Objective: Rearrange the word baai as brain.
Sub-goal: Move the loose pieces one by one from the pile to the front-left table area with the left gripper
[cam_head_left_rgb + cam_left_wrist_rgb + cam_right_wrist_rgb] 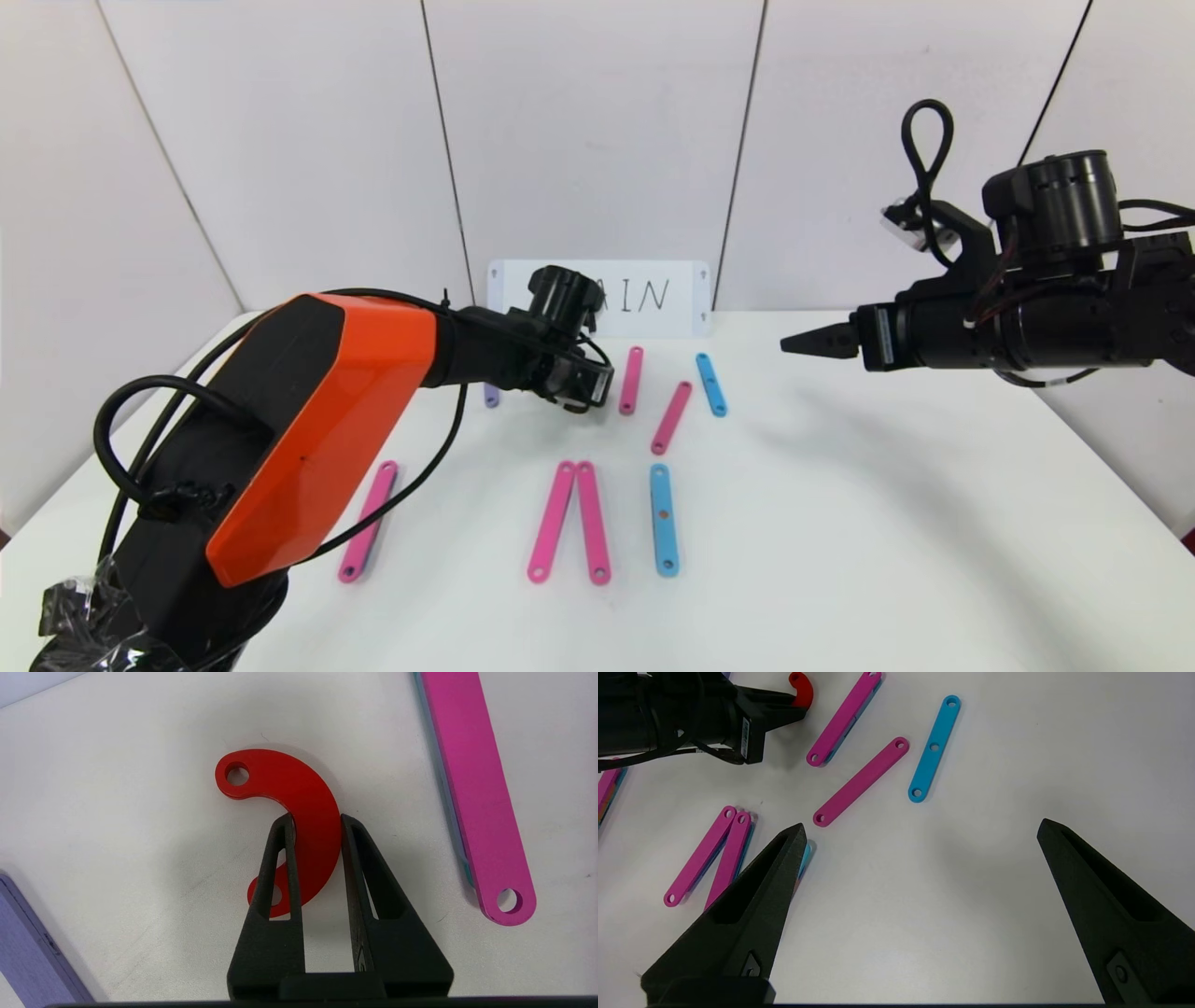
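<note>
The word's letters lie as loose pieces on the white table [840, 523]. My left gripper [588, 387] reaches to the back middle, and in its wrist view the left gripper [316, 819] is shut on a red C-shaped curve [299, 793] lying flat, one finger on each edge of the curve. The head view hides that curve behind the gripper; the right wrist view shows its end [803, 688]. A pink strip [476, 798] lies beside it. My right gripper [803, 343] hovers open above the table's right side, and in its own view the right gripper [920, 828] holds nothing.
A pink strip [631, 380], a slanted pink strip [671, 417] and a blue strip [710, 384] lie at the back. Two pink strips [571, 523] form a narrow wedge beside a blue strip [664, 519]. Another pink strip [369, 521] lies left, a purple strip [491, 396] behind the arm. A white card [653, 297] stands against the wall.
</note>
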Robot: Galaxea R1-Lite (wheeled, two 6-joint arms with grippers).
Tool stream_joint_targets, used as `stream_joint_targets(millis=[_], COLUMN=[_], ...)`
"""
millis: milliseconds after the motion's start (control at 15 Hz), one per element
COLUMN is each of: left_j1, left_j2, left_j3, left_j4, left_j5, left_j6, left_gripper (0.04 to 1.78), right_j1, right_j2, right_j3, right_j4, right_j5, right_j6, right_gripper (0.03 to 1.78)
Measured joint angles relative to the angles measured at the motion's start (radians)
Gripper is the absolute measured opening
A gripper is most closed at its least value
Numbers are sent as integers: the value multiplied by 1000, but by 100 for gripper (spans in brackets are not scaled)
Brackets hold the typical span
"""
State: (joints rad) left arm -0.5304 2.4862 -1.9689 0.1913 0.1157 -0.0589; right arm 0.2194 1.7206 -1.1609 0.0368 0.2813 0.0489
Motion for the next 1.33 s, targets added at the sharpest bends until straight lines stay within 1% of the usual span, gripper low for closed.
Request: stream_joint_targets(millis=[800, 1133, 1267, 1333], left_j1=[18, 26, 35, 40], left_j2=[-102, -132, -167, -189], left_j3=[29, 63, 103, 130], left_j4=[8, 9, 32, 52], left_j5=[13, 16, 39, 64], left_j6=[2, 0, -6, -15], left_gripper=[30, 30, 30, 30], right_j1=[-2, -3, -3, -3], right_j2=[1, 2, 4, 5], right_j3=[0, -1, -1, -1], right_j4=[0, 0, 0, 0], right_j5=[-1, -2, -1, -1], right_j6=[0, 0, 0, 0], right_gripper=[174, 174, 174, 174])
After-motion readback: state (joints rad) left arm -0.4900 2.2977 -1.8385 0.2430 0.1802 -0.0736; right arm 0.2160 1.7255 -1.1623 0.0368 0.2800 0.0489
